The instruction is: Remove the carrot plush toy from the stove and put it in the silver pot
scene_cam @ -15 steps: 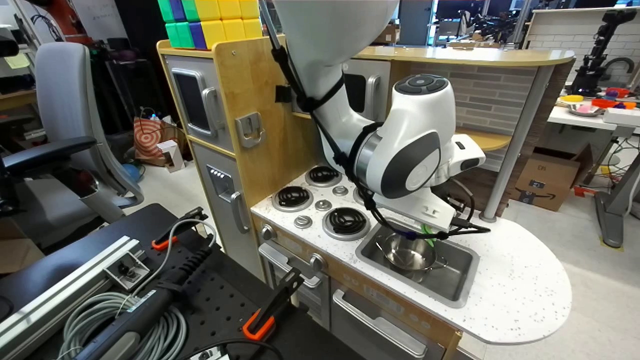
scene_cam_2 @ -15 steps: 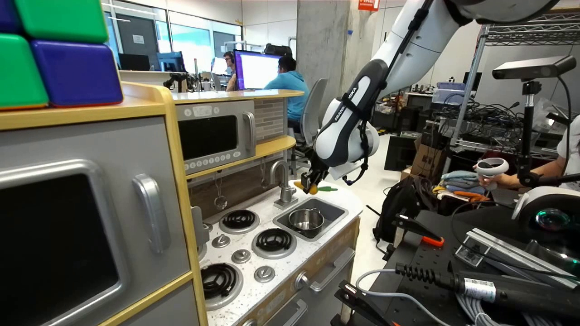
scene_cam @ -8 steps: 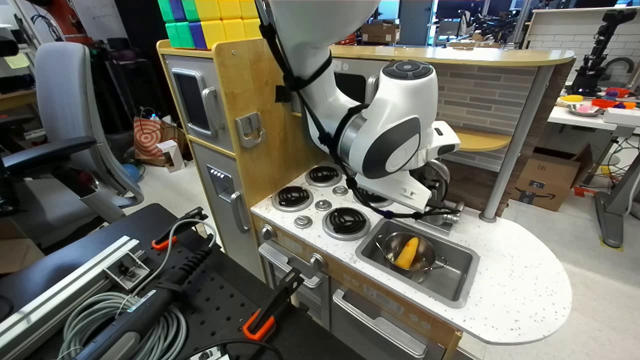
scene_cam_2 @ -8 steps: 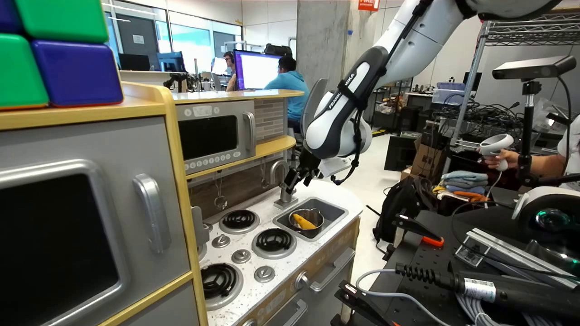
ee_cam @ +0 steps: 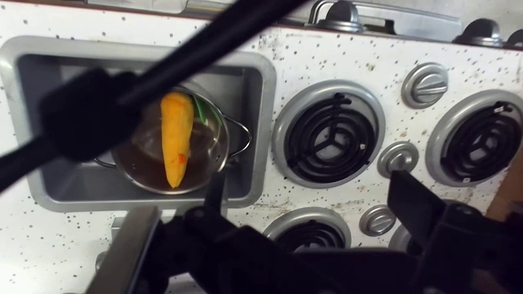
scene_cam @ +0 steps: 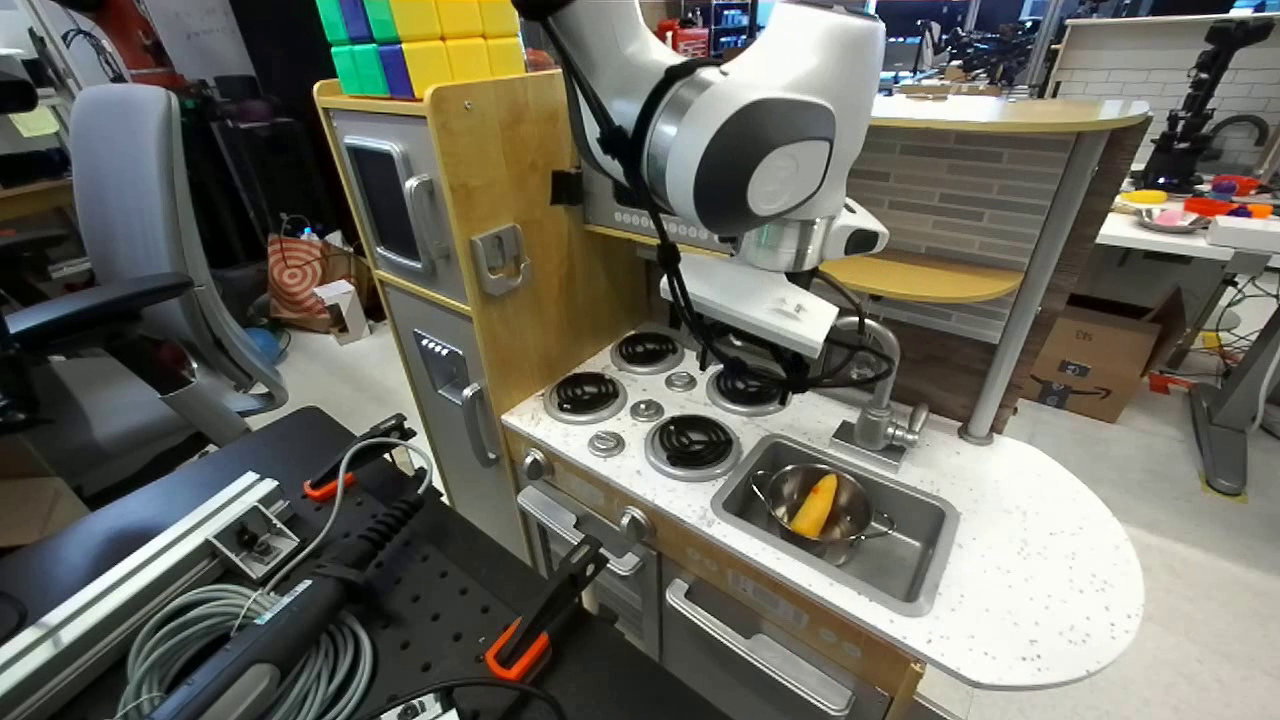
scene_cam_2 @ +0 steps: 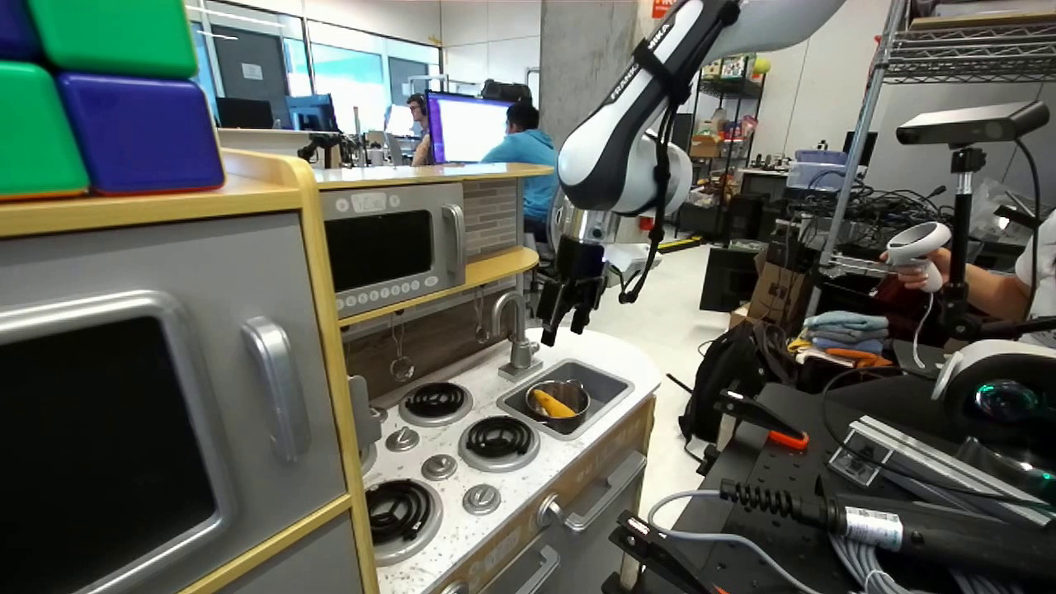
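The carrot plush toy, yellow-orange with green leaves at one end, lies inside the silver pot. That pot, shiny and two-handled, stands in the sink basin in all views; a dark cable across the wrist view covers part of it. My gripper hangs above the counter near the faucet, pointing down and apart from the toy and pot. In the wrist view its black fingers are spread wide, with nothing between them, so it is open. The stove beside the sink carries only its burners and knobs.
The silver faucet rises behind the sink, close to the arm. A grey microwave box and a yellow shelf sit behind. The tall wooden cabinet borders the stove. A black table stands in front.
A second ago my gripper held the carrot plush toy above the pot. It let go, and the toy dropped in. Since then the arm has risen and moved back toward the stove side.
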`<state>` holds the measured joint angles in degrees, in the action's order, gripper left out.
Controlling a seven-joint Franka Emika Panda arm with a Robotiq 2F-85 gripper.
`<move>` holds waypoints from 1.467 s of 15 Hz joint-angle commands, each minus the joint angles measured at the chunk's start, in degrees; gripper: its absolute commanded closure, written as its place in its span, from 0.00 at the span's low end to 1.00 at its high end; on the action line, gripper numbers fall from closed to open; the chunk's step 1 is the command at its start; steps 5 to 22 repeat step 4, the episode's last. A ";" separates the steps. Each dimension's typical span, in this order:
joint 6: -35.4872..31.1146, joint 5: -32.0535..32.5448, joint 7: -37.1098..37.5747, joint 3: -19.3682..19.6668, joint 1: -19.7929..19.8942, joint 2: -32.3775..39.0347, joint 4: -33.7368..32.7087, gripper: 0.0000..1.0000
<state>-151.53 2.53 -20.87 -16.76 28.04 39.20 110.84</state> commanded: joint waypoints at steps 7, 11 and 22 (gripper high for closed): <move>4.33 -5.37 -4.28 4.58 -4.68 -5.59 3.55 0.00; 4.33 -5.37 -4.28 4.58 -4.68 -5.59 3.55 0.00; 4.33 -5.37 -4.28 4.58 -4.68 -5.59 3.55 0.00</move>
